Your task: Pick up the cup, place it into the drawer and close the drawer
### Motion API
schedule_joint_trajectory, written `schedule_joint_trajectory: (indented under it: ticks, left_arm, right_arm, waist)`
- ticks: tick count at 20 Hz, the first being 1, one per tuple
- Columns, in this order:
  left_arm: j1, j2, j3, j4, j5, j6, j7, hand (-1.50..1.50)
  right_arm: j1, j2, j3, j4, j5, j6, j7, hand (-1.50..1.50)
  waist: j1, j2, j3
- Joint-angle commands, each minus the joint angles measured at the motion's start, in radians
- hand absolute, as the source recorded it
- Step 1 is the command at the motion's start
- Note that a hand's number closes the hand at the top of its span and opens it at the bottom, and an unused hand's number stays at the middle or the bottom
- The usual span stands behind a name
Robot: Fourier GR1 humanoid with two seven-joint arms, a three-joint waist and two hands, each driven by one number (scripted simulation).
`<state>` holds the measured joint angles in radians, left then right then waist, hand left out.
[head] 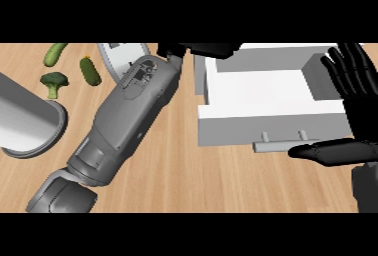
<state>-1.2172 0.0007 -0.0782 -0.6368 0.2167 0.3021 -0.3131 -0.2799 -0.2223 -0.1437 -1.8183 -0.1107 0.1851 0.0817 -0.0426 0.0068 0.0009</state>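
My wooden counter lies bare and open in the near middle, between my two forearms. The open white drawer fills the upper right, its front panel toward me with a grey bar handle sticking out; its top edge is cut off by the view. My right hand stands at the right edge just beside the drawer, fingers straight and spread upward, thumb stretched out left near the handle — whether it touches the handle I cannot tell.

My left hand reaches to the top of the view at the drawer's far left corner, mostly cut off — I cannot tell whether its fingers are curled or straight. I cannot make out the cup; it may be hidden by that hand.

A pale grey curved object peeks from behind my left forearm. At the left edge lies a large grey metal cylinder, partly cut off, with a green broccoli floret and two green cucumbers beyond it.
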Motion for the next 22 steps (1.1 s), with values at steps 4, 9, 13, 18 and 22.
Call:
schedule_joint_trajectory:
  ticks: [4, 9, 13, 18, 22]
  left_arm:
    - [-0.183, -0.001, -0.049, 0.252, 0.014, 0.065, 0.094, 1.5]
    - [-0.145, -0.001, -0.173, 0.317, 0.078, -0.008, 0.109, 1.5]
    - [-0.107, -0.001, -0.238, 0.347, 0.082, -0.04, 0.101, 1.5]
    - [-0.068, -0.001, -0.291, 0.342, 0.108, -0.041, 0.076, -1.5]
    - [-0.061, -0.001, -0.268, 0.286, 0.204, -0.034, 0.057, -1.5]
  right_arm:
    - [-0.038, -0.009, -0.004, 0.027, -0.02, 0.022, -0.01, -1.5]
    - [-0.066, -0.007, 0.012, 0.037, -0.018, 0.027, 0.0, -1.5]
    - [-0.088, -0.01, 0.021, 0.046, -0.04, 0.055, -0.013, -1.5]
    - [-0.084, 0.022, 0.054, 0.03, -0.034, 0.052, -0.029, -1.5]
    - [-0.13, 0.045, 0.11, 0.047, -0.08, 0.098, 0.002, -1.5]
  waist:
    - [-0.024, 0.013, 0.001]
    - [-0.082, 0.025, 0.002]
    - [-0.125, 0.038, 0.002]
    - [-0.155, 0.044, 0.002]
    - [-0.169, 0.046, 0.0]
